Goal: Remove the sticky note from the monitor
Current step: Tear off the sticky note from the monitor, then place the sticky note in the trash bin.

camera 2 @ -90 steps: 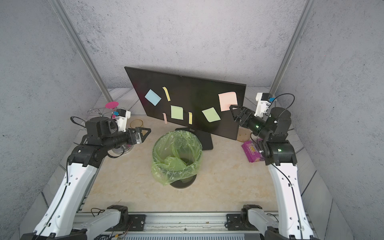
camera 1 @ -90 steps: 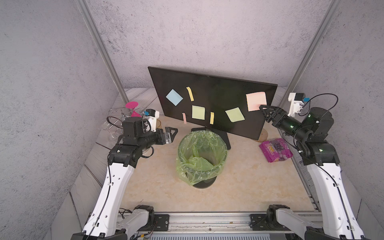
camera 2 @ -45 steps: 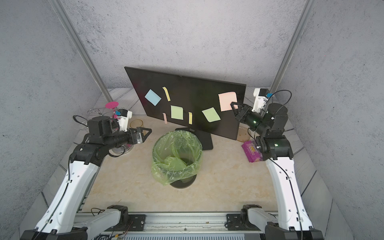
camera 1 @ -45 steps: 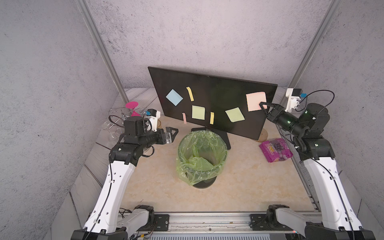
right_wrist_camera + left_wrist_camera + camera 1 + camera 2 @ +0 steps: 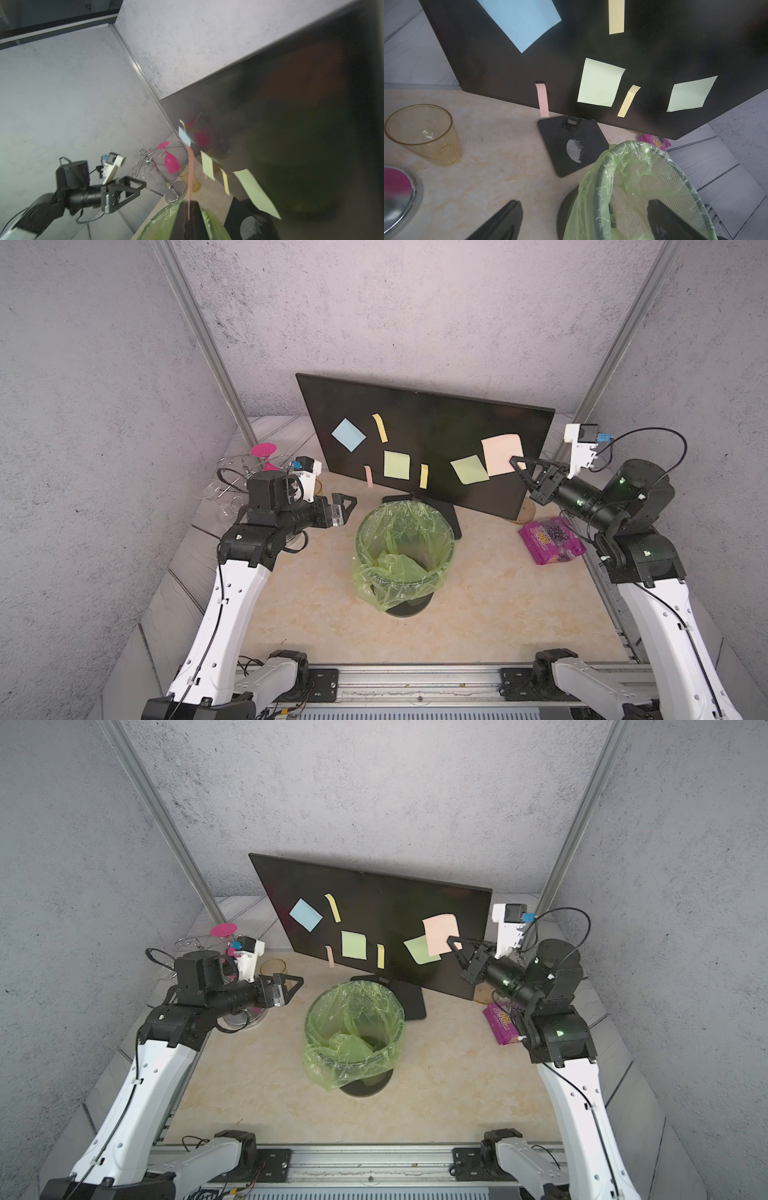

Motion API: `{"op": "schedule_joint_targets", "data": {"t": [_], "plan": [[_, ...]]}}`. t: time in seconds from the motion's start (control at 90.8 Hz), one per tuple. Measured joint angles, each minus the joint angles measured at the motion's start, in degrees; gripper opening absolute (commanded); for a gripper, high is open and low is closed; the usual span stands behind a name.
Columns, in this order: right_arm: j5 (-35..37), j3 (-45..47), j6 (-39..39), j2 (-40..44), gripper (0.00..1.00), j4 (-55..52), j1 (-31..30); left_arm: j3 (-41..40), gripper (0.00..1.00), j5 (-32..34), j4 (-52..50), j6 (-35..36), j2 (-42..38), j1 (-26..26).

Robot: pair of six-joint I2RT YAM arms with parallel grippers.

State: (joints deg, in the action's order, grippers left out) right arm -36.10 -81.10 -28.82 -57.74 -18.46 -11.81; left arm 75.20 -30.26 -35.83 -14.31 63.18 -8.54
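Right now, your right fingers (image 5: 518, 461) are pressed together on the lower corner of the peach sticky note (image 5: 500, 452). The note sits at the end of the monitor (image 5: 428, 423) nearest your right arm. In the right wrist view you see that note edge-on, a thin strip rising out of the pinch and standing off the glass. You cannot tell from any view whether its top edge is stuck to the screen.

The monitor stands upright on its flat base (image 5: 571, 149) at the back of the surface (image 5: 478, 605). Six more notes are on the screen:
- a blue square (image 5: 348, 434)
- two green squares (image 5: 396, 464) (image 5: 469, 469)
- two yellow strips (image 5: 380, 428) (image 5: 423, 476)
- a small pink strip (image 5: 368, 477), which hangs past the lower bezel

In both top views the peach note overlaps the green one beside it.

Your left fingers (image 5: 345, 504) are spread wide and hold nothing. They hang above the surface between the amber cup (image 5: 423, 133) and the mesh bin with the green liner (image 5: 401, 547), which stands just in front of the monitor's base. A purple packet (image 5: 550, 539) lies below your right arm.
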Motion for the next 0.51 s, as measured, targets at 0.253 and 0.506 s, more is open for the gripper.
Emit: {"op": "schedule_joint_targets", "data": {"t": [0.253,0.506], "plan": [[4.4,0.6,14.7,-4.0,0.0,-9.8,-21.4,1.6,1.0,-0.5,-1.0,1.1,1.7,0.0],[15.3,0.0,24.9,-13.6,0.21,-18.2,-31.8,1.9,1.0,-1.7,-1.5,1.4,2.0,0.0]]}}
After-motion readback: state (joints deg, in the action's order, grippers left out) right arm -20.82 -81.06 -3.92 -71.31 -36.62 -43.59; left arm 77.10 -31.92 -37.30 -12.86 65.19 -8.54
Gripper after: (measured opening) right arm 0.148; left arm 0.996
